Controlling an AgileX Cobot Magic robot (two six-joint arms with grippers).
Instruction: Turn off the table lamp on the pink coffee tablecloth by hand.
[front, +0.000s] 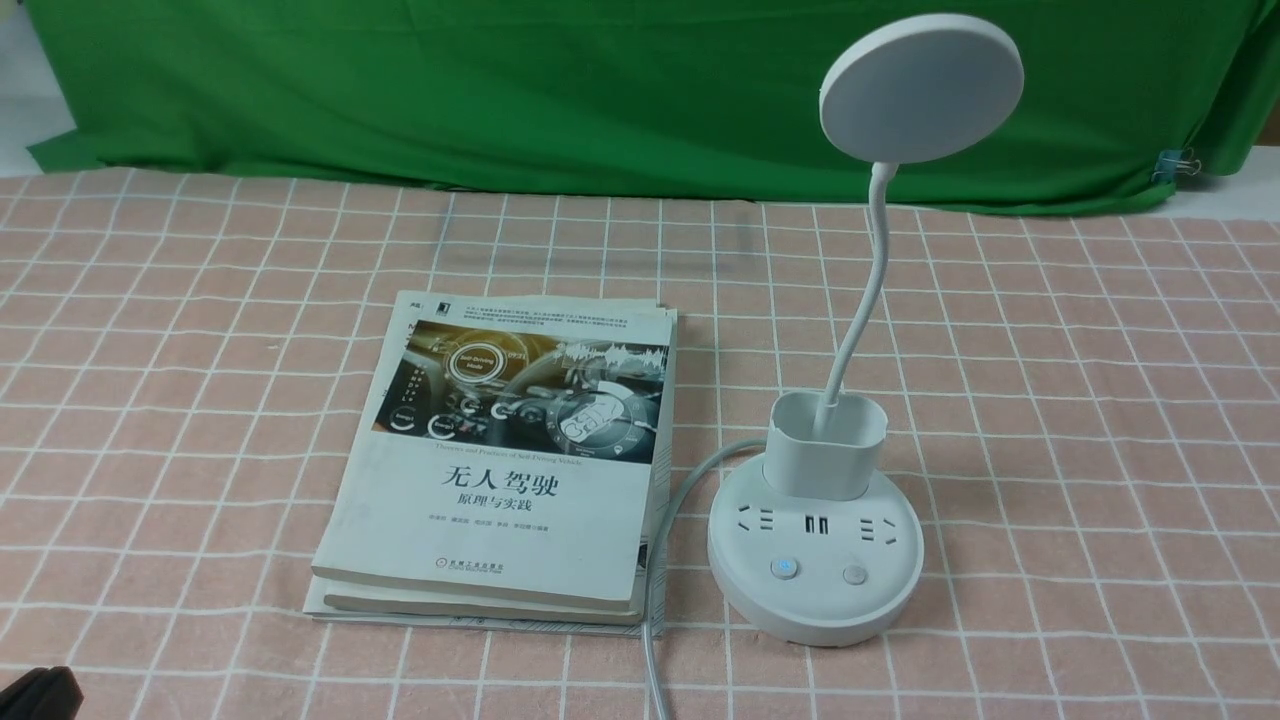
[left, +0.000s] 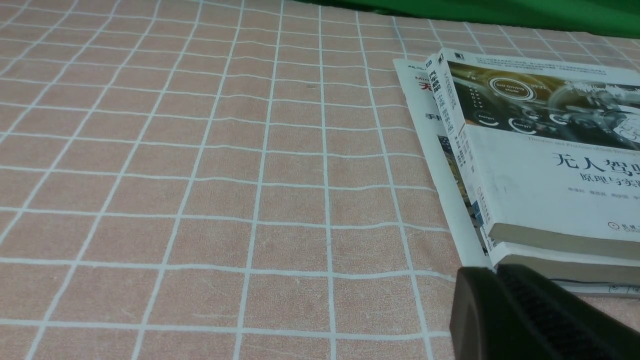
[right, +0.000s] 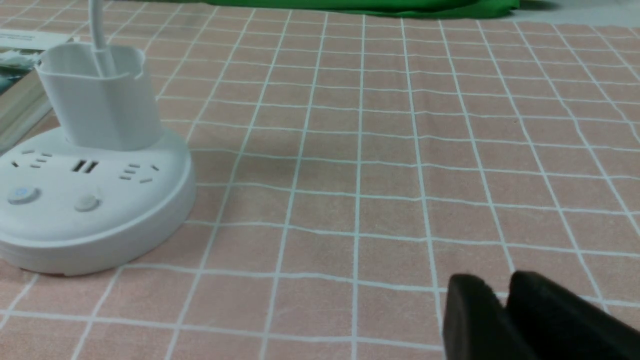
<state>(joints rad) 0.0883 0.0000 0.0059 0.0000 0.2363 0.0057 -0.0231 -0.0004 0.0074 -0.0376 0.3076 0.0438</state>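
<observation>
The white table lamp (front: 815, 560) stands on the pink coffee tablecloth (front: 200, 300), right of centre. Its disc head (front: 920, 88) is raised on a thin bent neck rising out of the cup holder (front: 826, 442). The round base carries two buttons; the left button (front: 784, 569) glows faint blue and the right button (front: 853, 574) is plain. The lamp base also shows in the right wrist view (right: 90, 200). My right gripper (right: 500, 285) is part open and empty, low over the cloth, well to the lamp's right. My left gripper (left: 495, 270) is shut and empty near the books' front corner.
A stack of white books (front: 500, 460) lies left of the lamp and also shows in the left wrist view (left: 540, 160). The lamp's grey cord (front: 655, 600) runs between books and base toward the front edge. A green backdrop cloth (front: 500, 90) hangs behind.
</observation>
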